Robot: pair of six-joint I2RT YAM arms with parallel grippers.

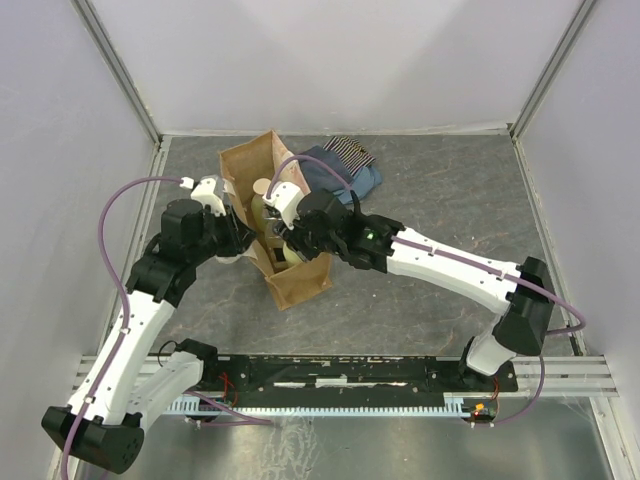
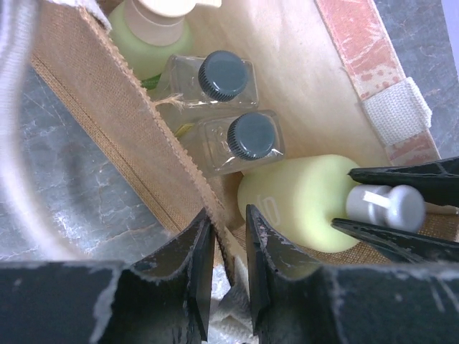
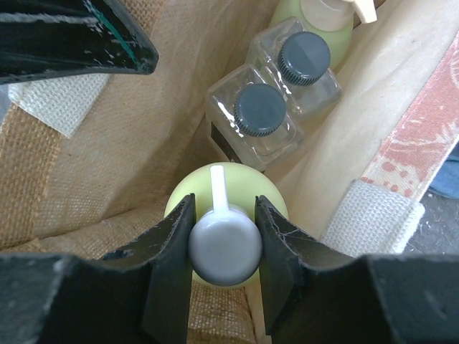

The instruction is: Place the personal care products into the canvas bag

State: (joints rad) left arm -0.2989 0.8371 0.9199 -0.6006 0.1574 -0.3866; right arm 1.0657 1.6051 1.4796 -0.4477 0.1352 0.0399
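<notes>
The right fingers [image 3: 176, 229] pinch the white pump head [image 2: 391, 208] of the yellow bottle [image 2: 301, 204], which is low inside the canvas bag [image 2: 107, 122], just beside the two clear bottles [image 2: 247, 140] and near the green bottle [image 2: 147, 43] — all four are within its walls. The left fingers [image 2: 201, 247] are pressed together on the bag's rim. The risks I judge likeliest are the smooth pump slipping out crookedly, or retreating fingers snagging a handle — tipping the bag onto the table [image 1: 450, 200].
</notes>
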